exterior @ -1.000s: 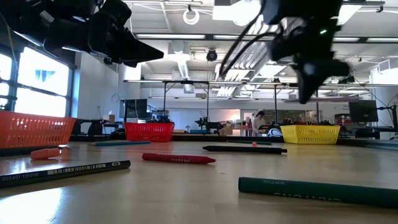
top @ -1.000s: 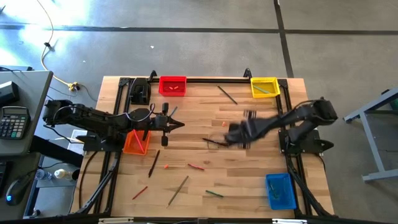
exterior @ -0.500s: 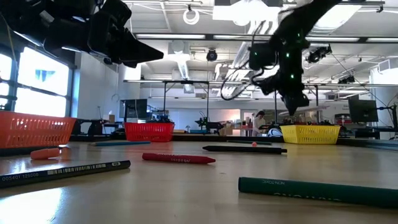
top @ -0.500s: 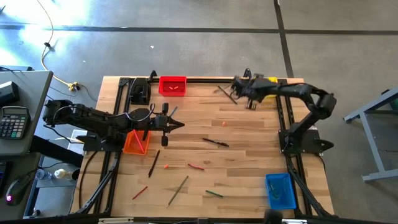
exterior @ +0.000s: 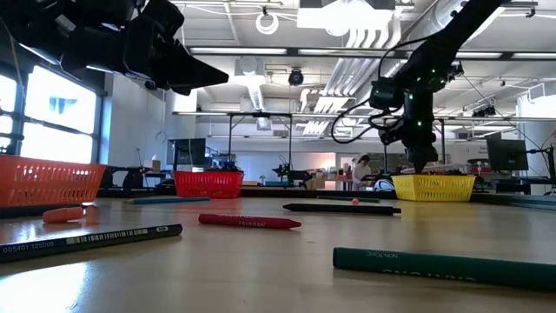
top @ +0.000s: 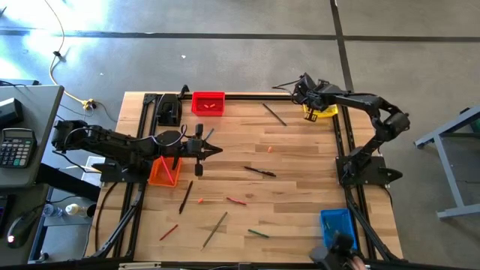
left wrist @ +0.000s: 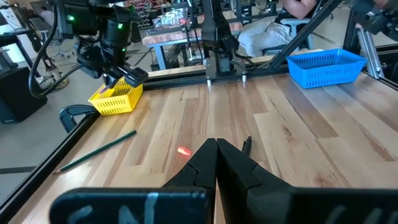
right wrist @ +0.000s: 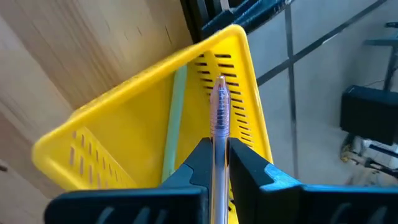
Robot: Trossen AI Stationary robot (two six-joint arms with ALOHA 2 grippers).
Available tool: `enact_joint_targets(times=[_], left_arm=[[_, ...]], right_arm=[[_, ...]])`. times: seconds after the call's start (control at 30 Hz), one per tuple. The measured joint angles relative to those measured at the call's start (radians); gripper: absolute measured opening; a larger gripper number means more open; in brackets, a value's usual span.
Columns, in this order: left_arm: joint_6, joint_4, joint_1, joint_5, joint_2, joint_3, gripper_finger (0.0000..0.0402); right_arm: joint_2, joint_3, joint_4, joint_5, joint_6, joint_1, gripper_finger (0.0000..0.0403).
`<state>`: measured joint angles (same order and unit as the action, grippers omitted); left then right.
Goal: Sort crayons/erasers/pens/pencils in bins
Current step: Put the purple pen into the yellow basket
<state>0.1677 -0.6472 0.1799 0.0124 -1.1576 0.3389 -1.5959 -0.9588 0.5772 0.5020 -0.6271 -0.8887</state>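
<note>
Table (top: 300, 172) of pale wood planks, seen from above. Yellow bin (top: 321, 109) at 1 o'clock, red bin (top: 208, 103) at 11 o'clock, orange bin (top: 163, 172) at 9 o'clock, blue bin (top: 338, 229) at 5 o'clock. Right gripper (top: 306, 91) hangs over the yellow bin, jaws clamped on a clear pen (right wrist: 219, 118) that points down into the bin; a pale green stick (right wrist: 173, 124) lies inside. Left gripper (top: 216, 151) sits beside the orange bin, jaws fully closed, nothing between them. Loose items: black pen (top: 259, 172) at centre, small orange eraser (top: 270, 148) just toward 12 o'clock of it, green pencil (top: 274, 114) near the yellow bin, red crayon (exterior: 249, 222) toward 6 o'clock. Writing: a dark pencil (exterior: 87, 240) in the low view carries a barcode and white digits, too small to read surely; a green crayon (exterior: 443, 265) there bears faint lettering, unreadable, its end cut off. Red bin's contents are hard to make out.
</note>
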Motion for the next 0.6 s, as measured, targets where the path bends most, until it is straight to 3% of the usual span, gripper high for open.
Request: enact_joint_targets(times=[0.27,0.6], left_arm=[[-0.005,0.0,0.0,0.0,0.0,0.0,0.0],[-0.008,0.027,-0.002,-0.002,0.0,0.0,0.0]], right_arm=[[0.0,0.0,-0.026,-0.093,0.007,-0.048,0.0029],[0.0,0.0,-0.019,-0.057,0.082,-0.062,0.0091]])
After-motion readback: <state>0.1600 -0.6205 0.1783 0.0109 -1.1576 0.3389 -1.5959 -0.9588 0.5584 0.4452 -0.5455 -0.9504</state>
